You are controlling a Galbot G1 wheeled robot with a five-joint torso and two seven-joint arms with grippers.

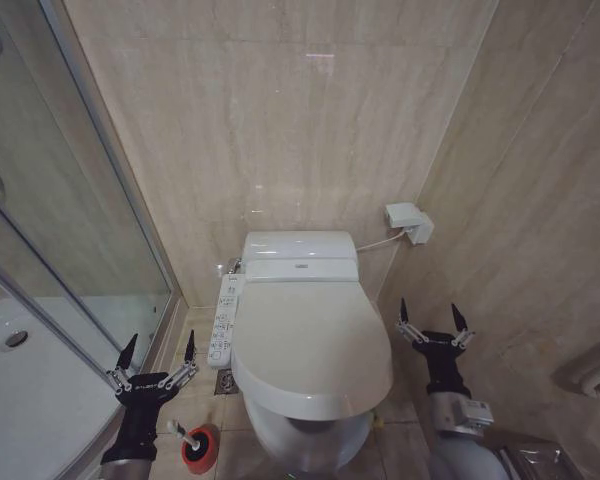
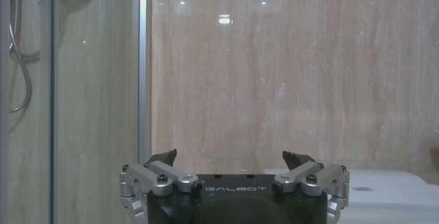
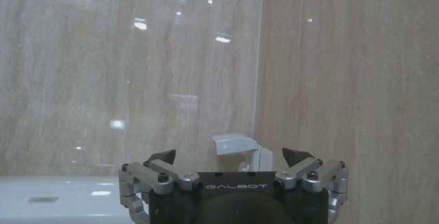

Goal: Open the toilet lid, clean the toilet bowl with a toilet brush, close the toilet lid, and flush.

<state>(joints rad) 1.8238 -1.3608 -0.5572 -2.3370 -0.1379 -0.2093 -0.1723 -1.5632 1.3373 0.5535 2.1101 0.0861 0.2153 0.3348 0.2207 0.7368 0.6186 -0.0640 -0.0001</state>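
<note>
The glossy white toilet lid lies shut over the toilet bowl, whose inside is hidden. On the floor at the toilet's left stands the toilet brush, its white handle leaning out of a red cup holder. My left gripper is open, held up left of the toilet and above the brush. On the toilet's other side my right gripper stands open, close to the wall. Each is empty in its own wrist view, left gripper and right gripper.
A glass shower door and white shower tray close off the left. A control panel runs along the toilet's left side. The tank stands against the tiled wall, with a white wall box at its right. A floor drain lies beside the toilet.
</note>
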